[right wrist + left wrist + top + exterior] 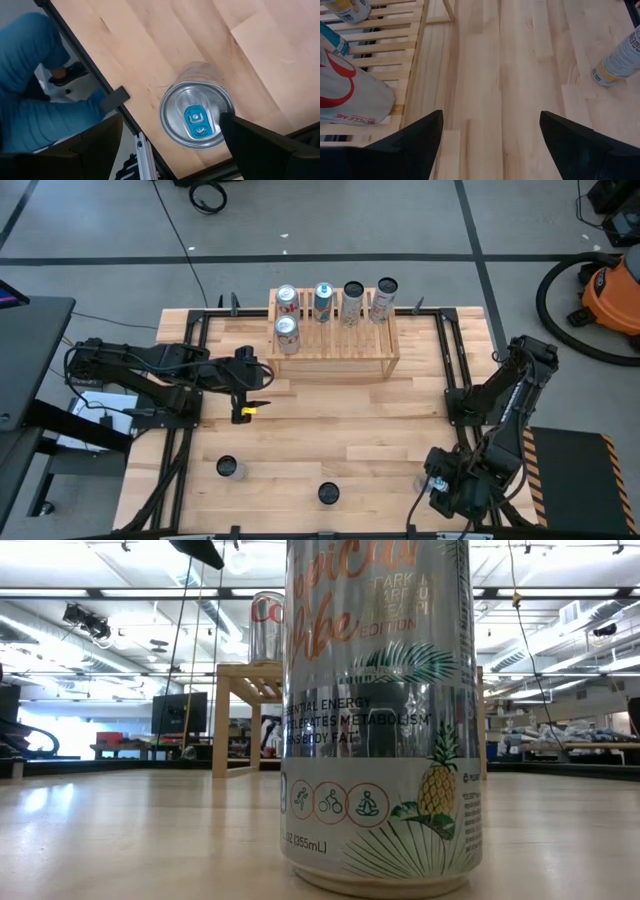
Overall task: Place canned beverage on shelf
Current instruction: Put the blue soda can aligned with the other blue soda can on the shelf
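**Inspector:** Begin with the cans. On the shelf (333,330), 4 stand along the back row and 1, the front-row can (287,334), stands ahead of them at the shelf's left end. 3 are not yet shelved: the near-left can (229,468) and the near-middle can (328,493) on the table (350,430), and a silver can with a blue tab (196,119) under the right arm.

**Clerk:** Why the back row first?

**Inspector:** My reading: filling rearward keeps the front slats free for later approaches.

**Clerk:** The tools?

**Inspector:** The left gripper (247,383) hangs just beside the shelf's left front corner, fingers spread, nothing between them. The right gripper (170,145) sits at the near right table corner above the silver can, jaws apart and not clamped; whether a finger touches the rim I cannot tell.

**Clerk:** Room to move?

**Inspector:** The table's middle is bare between shelf and near cans. The silver can stands close to the table's edge rail, beyond which a person's blue-clad leg (35,100) shows; a nudge outward looks risky.
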Controlling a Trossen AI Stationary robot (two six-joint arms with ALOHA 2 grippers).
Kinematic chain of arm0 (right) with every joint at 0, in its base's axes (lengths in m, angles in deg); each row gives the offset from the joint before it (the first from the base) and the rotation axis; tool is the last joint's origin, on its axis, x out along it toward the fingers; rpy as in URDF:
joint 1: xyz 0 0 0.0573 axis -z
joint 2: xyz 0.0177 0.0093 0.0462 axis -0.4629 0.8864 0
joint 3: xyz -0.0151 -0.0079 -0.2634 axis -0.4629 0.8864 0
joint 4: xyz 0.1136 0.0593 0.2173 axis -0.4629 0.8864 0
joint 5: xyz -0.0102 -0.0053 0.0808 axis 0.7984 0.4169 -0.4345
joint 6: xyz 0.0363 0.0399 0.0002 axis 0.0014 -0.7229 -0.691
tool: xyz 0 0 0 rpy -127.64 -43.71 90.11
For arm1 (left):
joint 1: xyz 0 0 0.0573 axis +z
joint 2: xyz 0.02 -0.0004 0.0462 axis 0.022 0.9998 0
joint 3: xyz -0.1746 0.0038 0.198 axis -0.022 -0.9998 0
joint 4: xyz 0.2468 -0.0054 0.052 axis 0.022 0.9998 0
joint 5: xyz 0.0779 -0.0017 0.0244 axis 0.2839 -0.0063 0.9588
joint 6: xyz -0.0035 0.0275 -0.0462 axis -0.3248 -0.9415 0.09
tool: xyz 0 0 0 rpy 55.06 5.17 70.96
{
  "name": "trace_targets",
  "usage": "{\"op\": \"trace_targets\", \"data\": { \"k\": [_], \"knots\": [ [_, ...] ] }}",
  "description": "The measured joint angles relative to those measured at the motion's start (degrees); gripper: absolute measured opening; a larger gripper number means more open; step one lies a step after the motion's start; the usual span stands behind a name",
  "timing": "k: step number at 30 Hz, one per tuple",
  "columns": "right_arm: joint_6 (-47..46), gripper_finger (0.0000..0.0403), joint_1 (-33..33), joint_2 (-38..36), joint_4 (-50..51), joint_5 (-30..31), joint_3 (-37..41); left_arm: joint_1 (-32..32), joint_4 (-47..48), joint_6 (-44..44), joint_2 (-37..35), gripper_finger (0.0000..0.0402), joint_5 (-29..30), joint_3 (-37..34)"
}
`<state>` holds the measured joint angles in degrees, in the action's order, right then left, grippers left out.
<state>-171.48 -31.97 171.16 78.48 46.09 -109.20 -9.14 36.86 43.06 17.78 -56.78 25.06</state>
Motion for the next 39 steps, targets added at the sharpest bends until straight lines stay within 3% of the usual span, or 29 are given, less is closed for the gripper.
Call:
{"op": "trace_targets", "data": {
  "k": [11, 16, 26, 32, 39],
  "knots": [
    [0.0, 0.0345, -0.7, -1.7, 3.2, 6.5, -4.9, 0.0, -0.6, 0.1, 0.0, 0.0334, 0.0, 0.0],
    [-2.5, 0.0345, -0.8, -1.5, 7.2, 5.0, -4.8, 0.0, -0.6, 0.1, 0.0, 0.0334, 0.0, 0.0],
    [-4.6, 0.0345, -0.8, -0.9, 3.7, 4.2, -2.8, 0.0, -0.6, 0.3, 0.0, 0.0334, 0.0, 0.0],
    [-4.9, 0.0345, -0.8, 2.6, 3.9, 0.4, -3.0, 0.0, -0.6, 1.3, 0.0, 0.0334, 0.0, 0.0],
    [-4.6, 0.0345, -0.9, 4.0, 4.7, 1.3, -5.0, 0.0, -0.7, 1.3, 0.0, 0.0334, 0.0, 0.0]
  ]
}}
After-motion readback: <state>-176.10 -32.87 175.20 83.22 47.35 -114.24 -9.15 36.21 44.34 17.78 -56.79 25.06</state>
